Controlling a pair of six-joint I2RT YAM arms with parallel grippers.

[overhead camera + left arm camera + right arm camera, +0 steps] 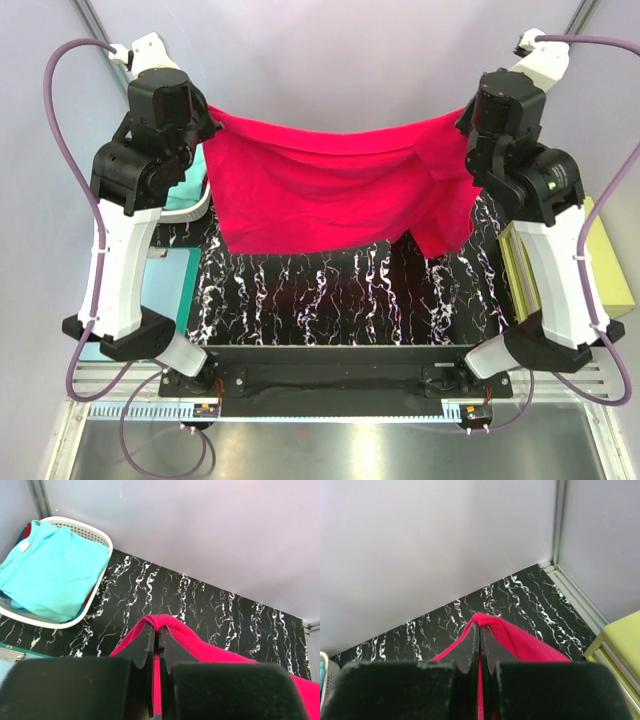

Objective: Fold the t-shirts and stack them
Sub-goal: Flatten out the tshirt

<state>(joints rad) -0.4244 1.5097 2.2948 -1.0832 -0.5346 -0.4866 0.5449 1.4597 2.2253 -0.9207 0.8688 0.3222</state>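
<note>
Two claws hold one crimson-red t-shirt (pixel 340 185) aloft, stretched across the upper middle of the overhead view above the black marbled table (pixel 330 300). The left gripper (pixel 159 630) is clenched on a pinch of red cloth at the shirt's upper-left corner, its jaws almost meeting. The right gripper (pixel 480 627) is clamped the same way on the upper-right corner. The turquoise t-shirt (pixel 50 575) lies in a white basket (pixel 102 539), upper left of the left wrist view.
</note>
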